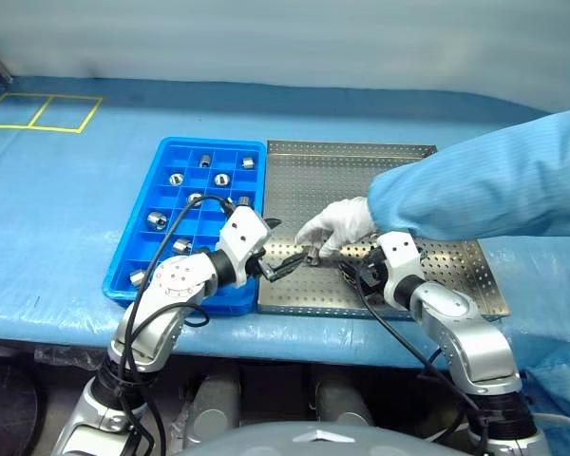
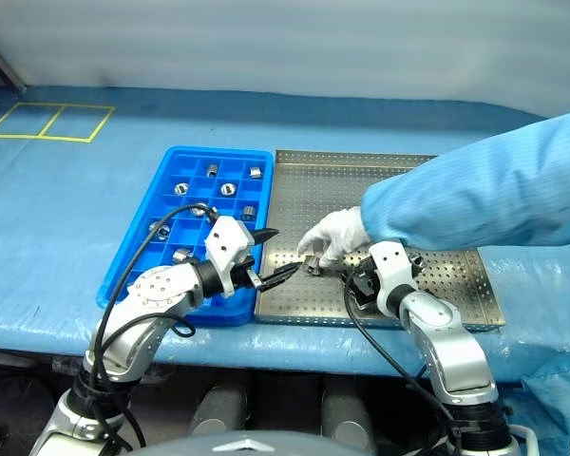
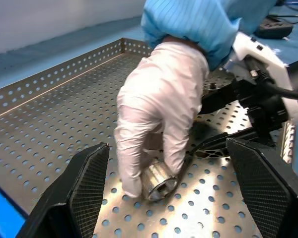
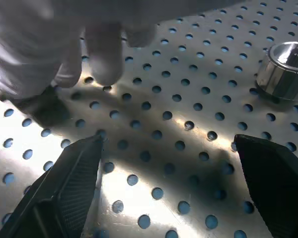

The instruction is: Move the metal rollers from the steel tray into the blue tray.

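The blue tray [image 1: 185, 223] lies on the left of the blue-covered table [image 1: 57, 218], touching the steel tray [image 1: 380, 190] along its right side. Several metal rollers [image 1: 176, 179] sit one to a compartment in the blue tray. The left gripper [image 1: 283, 266] reaches over the near left corner of the steel tray, its jaws wide apart and empty. Just beyond its fingertips a person's white-gloved hand [image 1: 337, 226], coming in from the right on a blue sleeve [image 1: 484, 185], pinches one roller [image 3: 159, 181] against the perforated floor. To the right, the right gripper [image 1: 353, 273] hovers low over the tray's near edge, jaws wide and empty. Another roller [image 4: 283, 69] stands on the floor just beyond it.
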Motion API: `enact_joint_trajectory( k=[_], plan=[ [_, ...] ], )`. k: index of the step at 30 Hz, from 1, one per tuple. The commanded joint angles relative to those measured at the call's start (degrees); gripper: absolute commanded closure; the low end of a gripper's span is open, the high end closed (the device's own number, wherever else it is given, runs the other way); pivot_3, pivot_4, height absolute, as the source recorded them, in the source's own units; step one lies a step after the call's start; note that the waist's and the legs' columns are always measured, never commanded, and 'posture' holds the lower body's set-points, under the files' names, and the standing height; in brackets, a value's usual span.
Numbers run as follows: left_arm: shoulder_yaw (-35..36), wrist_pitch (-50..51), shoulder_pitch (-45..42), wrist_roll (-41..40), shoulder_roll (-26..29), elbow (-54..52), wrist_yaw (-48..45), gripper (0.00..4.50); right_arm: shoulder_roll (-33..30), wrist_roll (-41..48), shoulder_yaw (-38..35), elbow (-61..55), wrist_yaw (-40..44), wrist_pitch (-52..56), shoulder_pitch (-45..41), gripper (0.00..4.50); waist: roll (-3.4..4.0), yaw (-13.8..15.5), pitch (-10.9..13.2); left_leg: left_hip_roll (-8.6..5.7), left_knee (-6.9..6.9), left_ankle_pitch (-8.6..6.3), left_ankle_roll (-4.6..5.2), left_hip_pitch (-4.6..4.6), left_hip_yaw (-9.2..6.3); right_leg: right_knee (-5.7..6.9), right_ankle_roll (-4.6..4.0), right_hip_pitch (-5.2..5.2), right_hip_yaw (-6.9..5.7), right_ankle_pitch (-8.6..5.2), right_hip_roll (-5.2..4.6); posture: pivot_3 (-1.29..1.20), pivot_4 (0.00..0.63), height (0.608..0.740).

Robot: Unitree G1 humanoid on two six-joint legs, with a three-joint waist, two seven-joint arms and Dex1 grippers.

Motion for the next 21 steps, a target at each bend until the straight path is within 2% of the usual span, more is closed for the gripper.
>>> enact_joint_trajectory(
  k=[1, 13, 21],
  plan=[
    [1.5, 1.0, 0.0, 0.6, 0.5, -0.7, 2.0, 0.41, 0.6, 1.9, 0.8, -2.6, 1.9, -1.9, -2.0, 0.0, 0.0, 0.0, 0.0, 0.0, 0.0, 0.0, 0.0, 0.0, 0.0, 0.0, 0.0, 0.0, 0.0, 0.0, 0.0, 0.13, 0.15, 0.74],
    [1.3, 1.3, 1.6, 0.8, 0.8, -2.0, 3.2, 0.41, 2.3, 3.6, 6.0, -0.5, 4.9, -3.1, -5.9, 0.0, 0.0, 0.4, 0.0, 0.0, -0.02, 0.0, 0.0, -0.01, -0.01, -0.01, 0.0, 0.0, -0.01, 0.0, 0.0, 0.16, 0.15, 0.74],
    [2.1, 1.6, 2.7, 0.8, 1.5, -2.5, 3.9, 0.41, 6.5, 3.7, 8.8, 8.5, 7.5, -8.6, -10.2, 0.0, 0.0, 0.3, 0.0, 0.01, -0.02, 0.0, 0.0, 0.02, 0.0, 0.01, 0.0, -0.01, -0.01, 0.0, 0.01, 0.17, 0.15, 0.74]
  ],
)
